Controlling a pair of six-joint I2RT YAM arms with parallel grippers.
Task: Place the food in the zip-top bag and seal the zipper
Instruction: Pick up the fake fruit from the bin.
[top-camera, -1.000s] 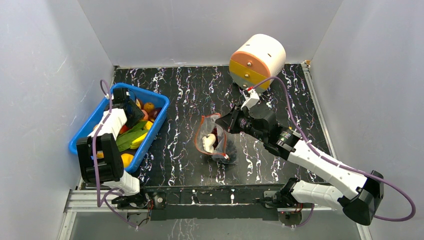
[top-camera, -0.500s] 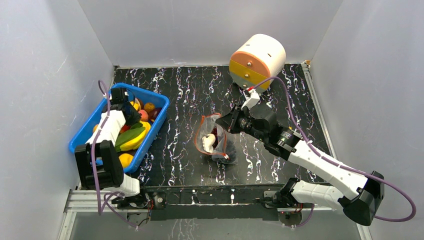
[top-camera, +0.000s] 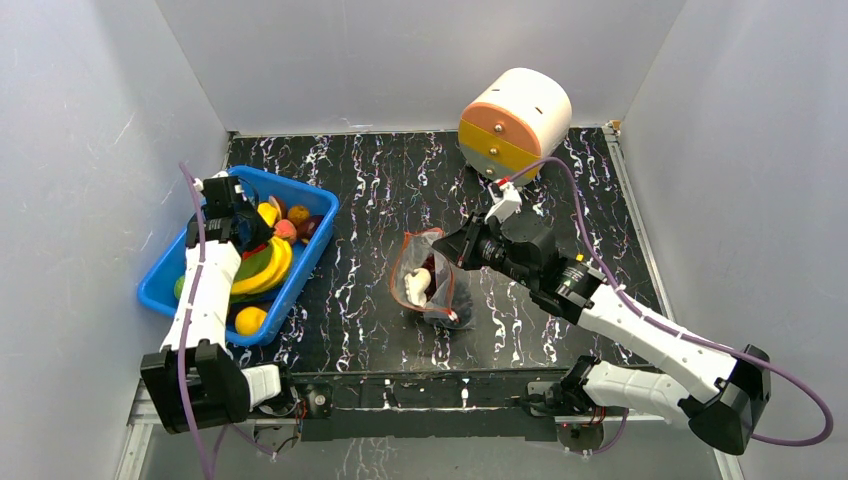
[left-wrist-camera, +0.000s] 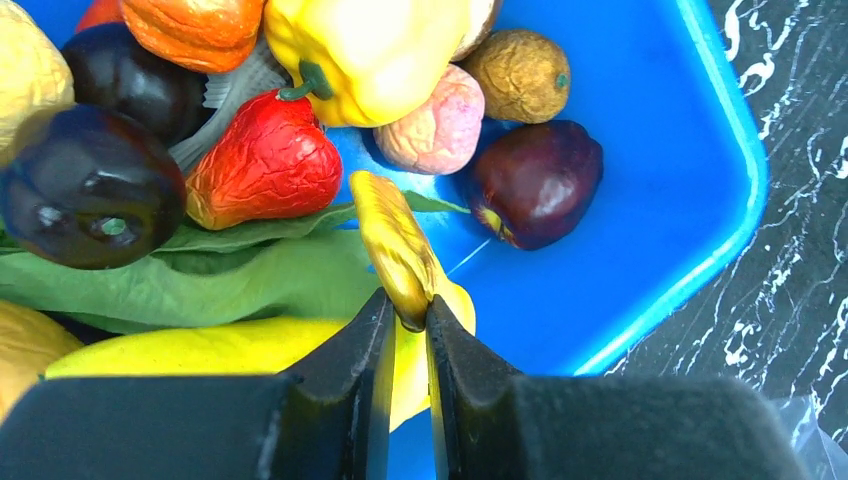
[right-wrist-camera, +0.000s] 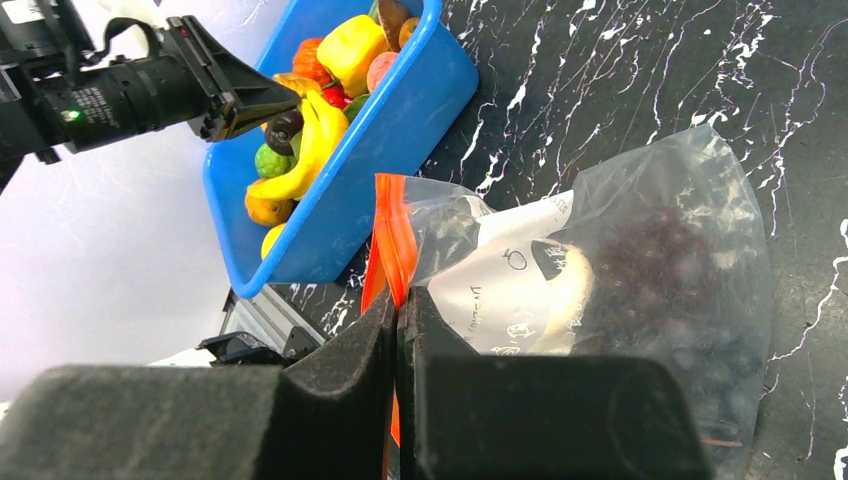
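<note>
My left gripper (left-wrist-camera: 408, 305) is shut on the end of a yellow banana (left-wrist-camera: 395, 240), low over the blue bin (left-wrist-camera: 700, 150). From above, the banana (top-camera: 262, 265) hangs beneath the gripper (top-camera: 250, 238) over the other food. That food includes a red piece (left-wrist-camera: 265, 165), a yellow pepper (left-wrist-camera: 370, 55) and a dark plum (left-wrist-camera: 535, 180). The zip-top bag (top-camera: 425, 285) stands mid-table with purple grapes (right-wrist-camera: 660, 260) and a white piece (top-camera: 418, 285) inside. My right gripper (right-wrist-camera: 398, 300) is shut on its orange-red zipper (right-wrist-camera: 392, 230) and holds the mouth up.
A white-and-orange cylinder (top-camera: 515, 120) lies on its side at the back right. Grey walls close in the black marbled table (top-camera: 370, 180) on three sides. The bin (top-camera: 160, 285) sits against the left wall.
My left gripper has closed on the banana and drawn back toward the left wall, lifting it over the bin. The right arm and the bag stay put.
</note>
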